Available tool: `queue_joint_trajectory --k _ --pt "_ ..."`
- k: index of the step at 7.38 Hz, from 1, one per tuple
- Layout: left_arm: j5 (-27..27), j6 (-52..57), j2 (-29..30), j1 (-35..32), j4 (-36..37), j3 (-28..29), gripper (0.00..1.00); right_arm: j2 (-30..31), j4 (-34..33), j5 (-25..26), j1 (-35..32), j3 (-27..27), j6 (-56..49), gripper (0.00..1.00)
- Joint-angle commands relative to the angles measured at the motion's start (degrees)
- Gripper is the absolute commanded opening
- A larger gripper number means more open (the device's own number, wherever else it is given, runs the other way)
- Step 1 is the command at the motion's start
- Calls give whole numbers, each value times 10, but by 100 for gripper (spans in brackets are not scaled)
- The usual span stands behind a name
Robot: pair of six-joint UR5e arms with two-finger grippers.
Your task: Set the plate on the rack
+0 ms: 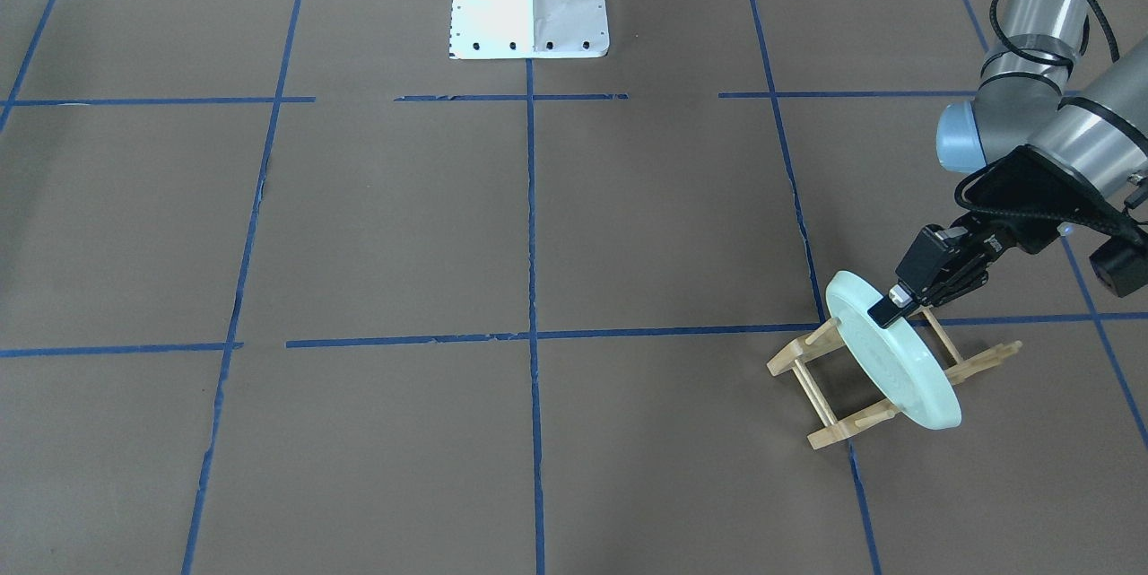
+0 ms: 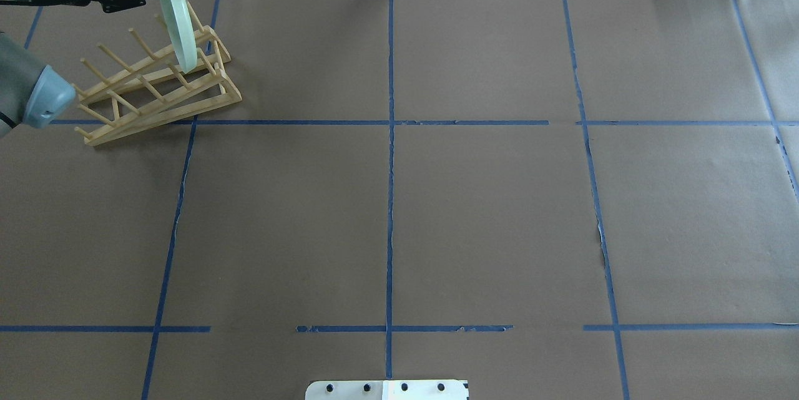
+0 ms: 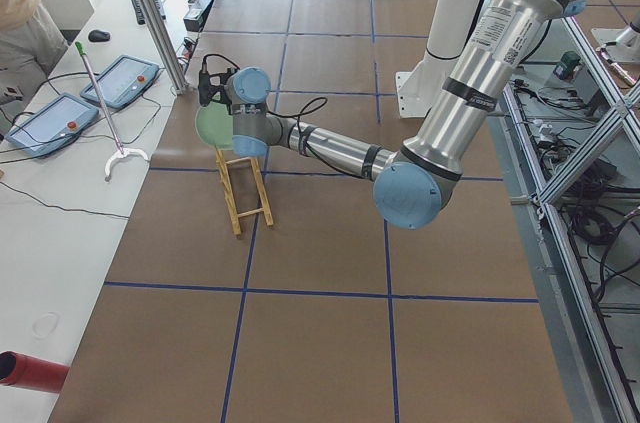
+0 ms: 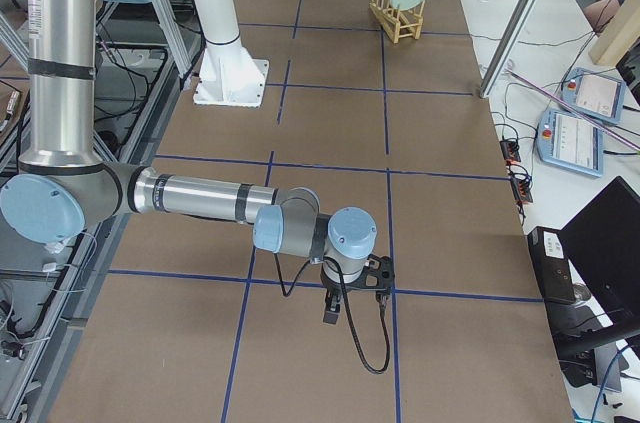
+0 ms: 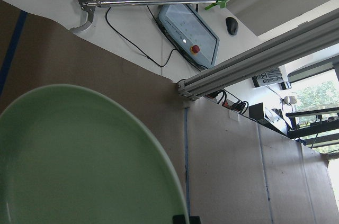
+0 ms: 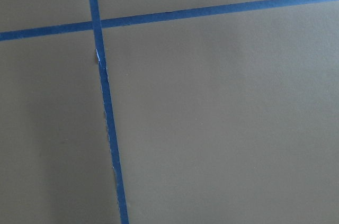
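Brown paper gridded with blue tape covers the counter (image 2: 487, 213). At the far corner on the robot's left, the plate (image 1: 897, 369), pale mint green with a thick raised rim, stands on edge, tilted among the pegs of the wooden rack (image 1: 834, 433). The left gripper (image 1: 888, 308), on a low outstretched forearm, pinches the plate's upper rim. The right gripper (image 4: 333, 315) points down over the paper, well apart; whether it's spread I cannot tell.
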State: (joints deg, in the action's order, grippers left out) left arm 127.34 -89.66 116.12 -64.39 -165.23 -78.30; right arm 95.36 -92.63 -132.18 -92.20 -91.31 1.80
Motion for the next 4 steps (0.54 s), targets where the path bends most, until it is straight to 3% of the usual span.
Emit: queue_joint_trajectory --k 1,4 --pt "-1 3 5 2 0 11 0 0 0 0 0 0 -1 100" --pt "-1 3 7 4 0 19 0 -1 6 2 0 -2 -17 100"
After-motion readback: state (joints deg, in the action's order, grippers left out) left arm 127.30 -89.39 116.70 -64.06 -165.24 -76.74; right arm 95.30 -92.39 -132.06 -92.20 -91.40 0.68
